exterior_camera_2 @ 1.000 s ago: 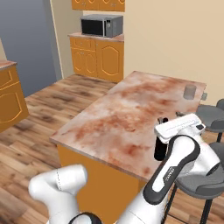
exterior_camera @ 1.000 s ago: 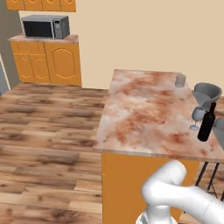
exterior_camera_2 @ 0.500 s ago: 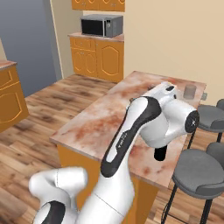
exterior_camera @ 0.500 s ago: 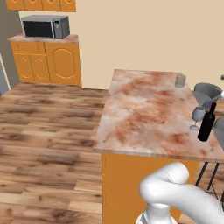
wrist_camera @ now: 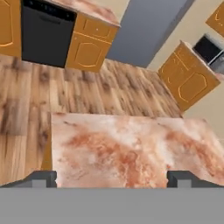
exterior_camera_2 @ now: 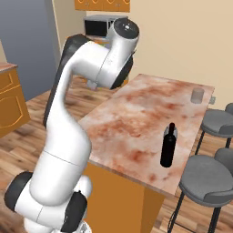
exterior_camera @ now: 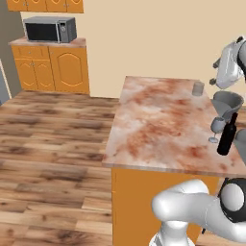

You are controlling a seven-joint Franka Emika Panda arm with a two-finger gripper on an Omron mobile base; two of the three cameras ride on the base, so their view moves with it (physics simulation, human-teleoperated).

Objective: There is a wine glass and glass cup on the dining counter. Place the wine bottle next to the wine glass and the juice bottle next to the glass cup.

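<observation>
The tall dark wine bottle point(exterior_camera: 227, 136) point(exterior_camera_2: 168, 146) stands upright on the dining counter point(exterior_camera: 158, 120) point(exterior_camera_2: 136, 118) near its right edge. It is right beside the stemmed wine glass point(exterior_camera: 216, 127). The glass cup point(exterior_camera: 197, 88) point(exterior_camera_2: 196, 95) sits at the counter's far right corner. My gripper point(wrist_camera: 111, 179) is open, its two fingertips point(wrist_camera: 43, 178) wide apart with nothing between them. It hangs high over the marbled top. My white hand point(exterior_camera: 229, 65) is raised above the stool side, well clear of the bottle. The juice bottle is out of view.
Grey stools point(exterior_camera_2: 214, 182) point(exterior_camera: 227, 102) line the counter's right side. Orange cabinets with a microwave point(exterior_camera: 50, 30) stand against the back wall across open wooden floor point(exterior_camera: 53, 144). My raised arm point(exterior_camera_2: 91, 68) stands tall at the counter's left.
The arm has swung up and away from the wine bottle, which stays standing by the wine glass. The hand is now high over the counter.
</observation>
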